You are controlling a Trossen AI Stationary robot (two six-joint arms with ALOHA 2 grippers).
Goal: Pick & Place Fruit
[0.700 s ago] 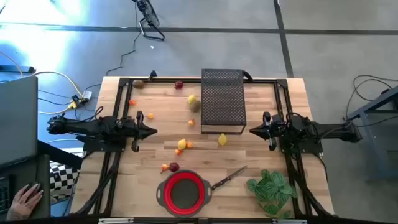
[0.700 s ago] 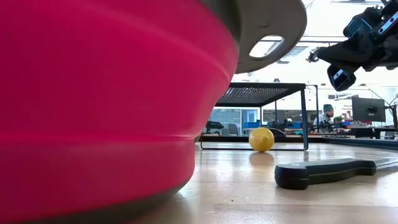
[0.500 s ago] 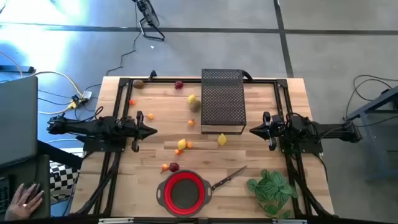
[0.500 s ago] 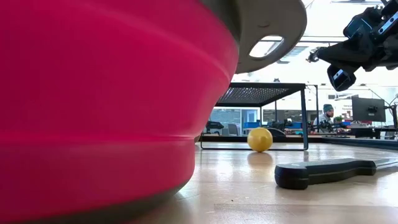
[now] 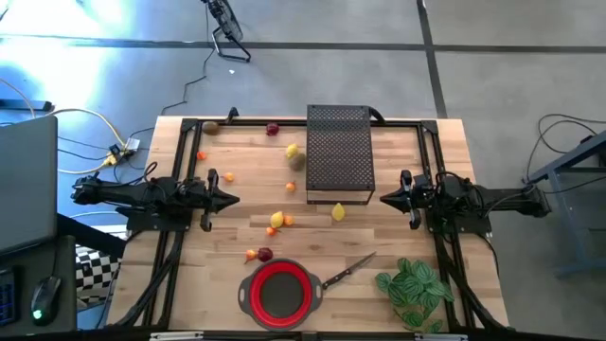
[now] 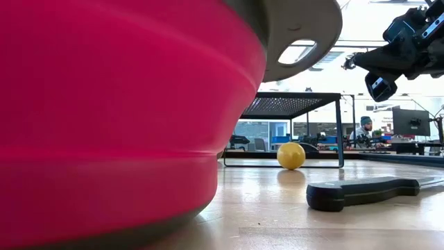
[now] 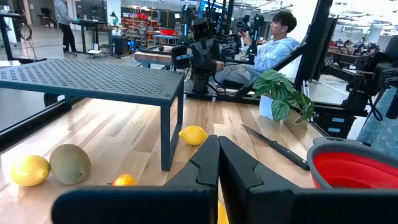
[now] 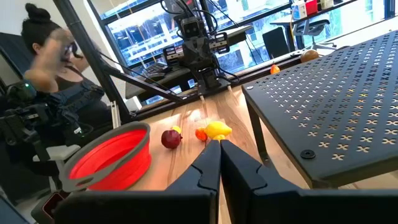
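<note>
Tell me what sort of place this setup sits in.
Probably a robotics lab or workshop: other robot arms mounted on benches beyond the table, a concrete floor with loose cables, and people seated at workstations.

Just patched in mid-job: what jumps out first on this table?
The red bowl at the near edge, empty, with small fruit scattered loose over the wood behind it. A dark perforated metal stand sits at the far middle, and the left claw and right claw hang shut at either side, holding nothing.

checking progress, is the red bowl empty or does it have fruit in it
Empty: the high view shows only bare grey bottom inside the red bowl; the fruit lies on the table.
</note>
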